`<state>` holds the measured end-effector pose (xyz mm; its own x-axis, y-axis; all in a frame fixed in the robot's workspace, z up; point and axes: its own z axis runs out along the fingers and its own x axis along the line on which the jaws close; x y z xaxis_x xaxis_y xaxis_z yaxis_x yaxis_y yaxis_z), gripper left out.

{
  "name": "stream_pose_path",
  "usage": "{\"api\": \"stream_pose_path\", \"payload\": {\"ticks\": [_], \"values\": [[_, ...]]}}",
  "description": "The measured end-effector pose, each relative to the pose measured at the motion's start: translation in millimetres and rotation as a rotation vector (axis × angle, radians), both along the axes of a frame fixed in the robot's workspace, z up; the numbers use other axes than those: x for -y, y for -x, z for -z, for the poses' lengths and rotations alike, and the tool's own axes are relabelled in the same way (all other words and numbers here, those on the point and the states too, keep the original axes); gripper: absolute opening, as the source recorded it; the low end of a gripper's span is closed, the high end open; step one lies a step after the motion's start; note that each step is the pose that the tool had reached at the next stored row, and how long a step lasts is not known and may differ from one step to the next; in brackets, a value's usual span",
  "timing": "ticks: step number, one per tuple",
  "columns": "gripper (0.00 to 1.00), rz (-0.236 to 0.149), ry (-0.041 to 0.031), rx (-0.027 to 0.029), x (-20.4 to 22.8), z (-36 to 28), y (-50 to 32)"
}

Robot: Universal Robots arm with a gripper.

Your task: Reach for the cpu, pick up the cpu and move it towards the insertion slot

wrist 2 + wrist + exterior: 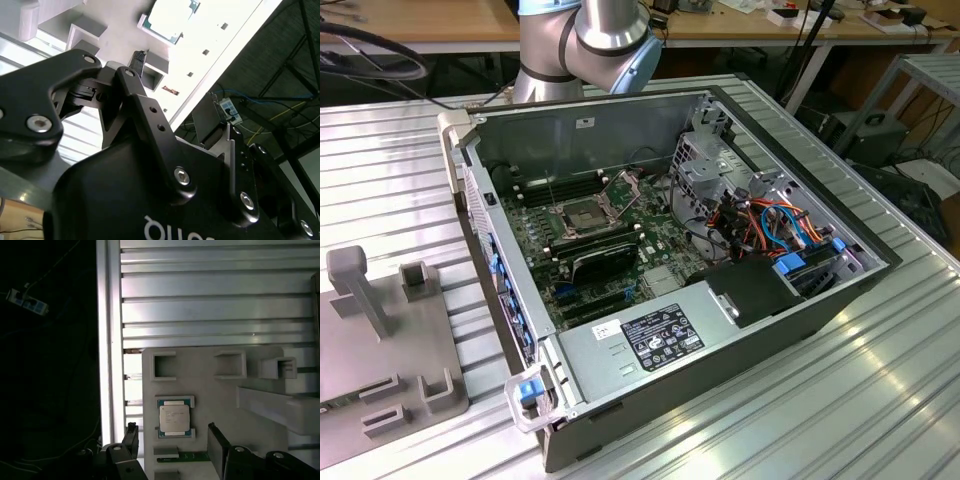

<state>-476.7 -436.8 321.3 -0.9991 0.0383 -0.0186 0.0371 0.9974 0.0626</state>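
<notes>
**Gripper spread above the cpu in its holder**

In the exterior view, the arm (588, 38) rose at the far side of the open computer case (620, 105). Inside the case, the insertion slot (582, 215) lay with its metal frame hinged up. A grey fixture plate (380, 345) sat on the ribbed table (880, 400) at the exterior view's left, well apart from the slot.

In the first wrist view, the cpu (174, 418) lay flat in a shallow nest on the pale plate. It was a thin square with a light metal cap and a teal-green border. The gripper (174, 446) hung above it with its fingers (131, 436) spread wide, gripping nothing and clear of the chip.

In the second wrist view, the chip showed beyond the parted fingertips, and nothing was held between them.

The cpu looked light, stiff and smooth. Its underside contacts are probably fragile, so the safest hold is likely a gentle pinch on two opposite edges.
</notes>
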Motion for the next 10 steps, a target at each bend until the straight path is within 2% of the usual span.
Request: {"api": "stream_pose_path", "payload": {"ticks": [10], "values": [[0.66,0.0,-0.0007,0.0004,0.6,8.3,0.0]]}}
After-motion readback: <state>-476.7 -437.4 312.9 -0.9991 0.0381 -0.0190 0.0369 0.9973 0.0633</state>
